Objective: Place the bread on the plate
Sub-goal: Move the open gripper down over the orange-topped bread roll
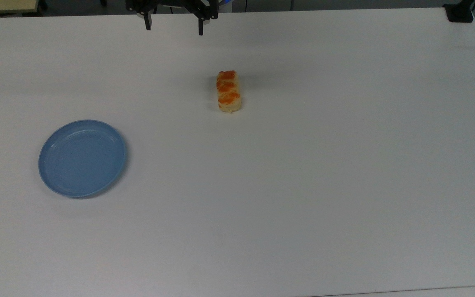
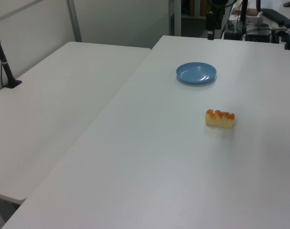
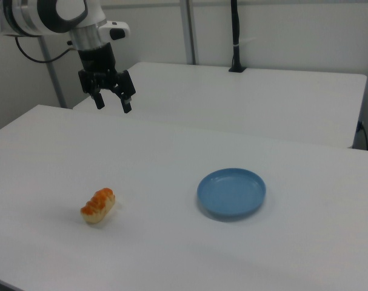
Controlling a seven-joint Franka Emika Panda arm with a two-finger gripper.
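A wide white worktop (image 1: 303, 185) carries two things. In the top view, going from its left, a round, shallow, light-blue plate (image 1: 82, 158) with a raised rim lies flat toward the worktop's left edge, roughly halfway between the far and near edges, with nothing on it. Further right, near the middle of the worktop's width and closer to the far edge, lies a small oblong pale-tan bread roll (image 1: 229, 91) with three orange glazed patches along its top. Its long side points from the far edge toward the near edge. The roll and the plate are well apart.

Above the far edge, between the plate and the roll in the top view, hangs the black two-finger gripper (image 1: 174, 24) of a white robot arm (image 3: 56, 15). Its fingers (image 3: 127, 103) point down, spread wide apart, and hold nothing. In the right view the gripper (image 3: 113, 103) hovers clear of the worktop, well apart from the roll (image 3: 98, 205) and the plate (image 3: 231, 193).
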